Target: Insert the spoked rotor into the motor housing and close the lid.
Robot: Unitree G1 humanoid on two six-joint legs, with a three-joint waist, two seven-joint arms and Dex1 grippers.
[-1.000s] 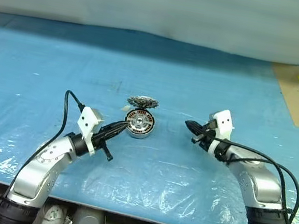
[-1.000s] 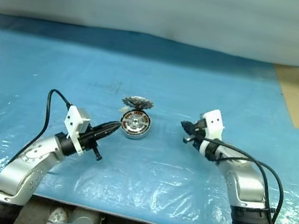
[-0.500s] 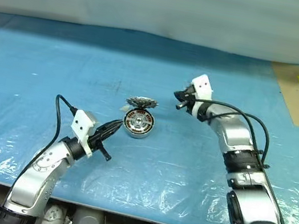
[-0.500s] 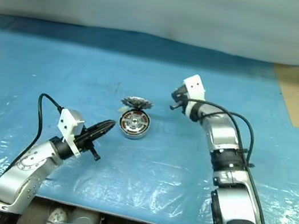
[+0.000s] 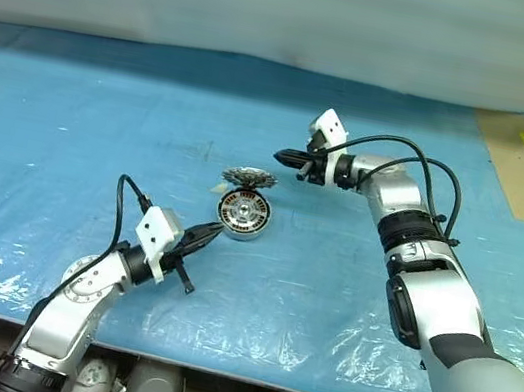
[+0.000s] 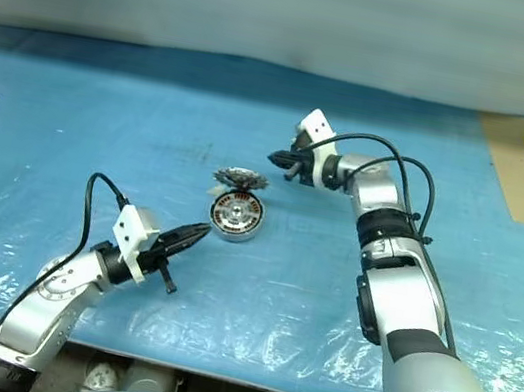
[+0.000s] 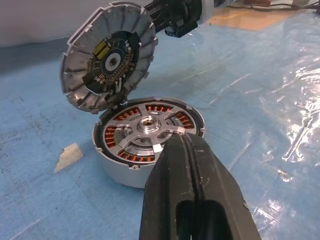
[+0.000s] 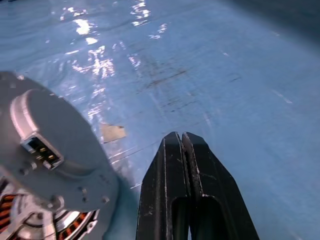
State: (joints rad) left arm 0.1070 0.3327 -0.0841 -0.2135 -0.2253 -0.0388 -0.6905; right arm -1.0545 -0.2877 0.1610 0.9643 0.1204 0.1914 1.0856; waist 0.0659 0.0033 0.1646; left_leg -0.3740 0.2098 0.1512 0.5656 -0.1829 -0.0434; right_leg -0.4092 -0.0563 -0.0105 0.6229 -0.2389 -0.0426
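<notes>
- The motor housing (image 7: 145, 145) sits on the blue-sheeted worktop (image 5: 72, 122), the spoked rotor (image 7: 146, 131) seated inside, the lid (image 7: 107, 55) standing tilted open at its far edge.
- Left gripper (image 5: 216, 234), fingers pressed together, points at the housing's near side.
- Right gripper (image 5: 279, 156), likewise closed and empty, hovers just beyond the lid.

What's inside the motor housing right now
The spoked rotor sits inside the motor housing, with copper windings showing between its spokes. The housing's floor beneath is hidden. The lid stands tilted open.
</notes>
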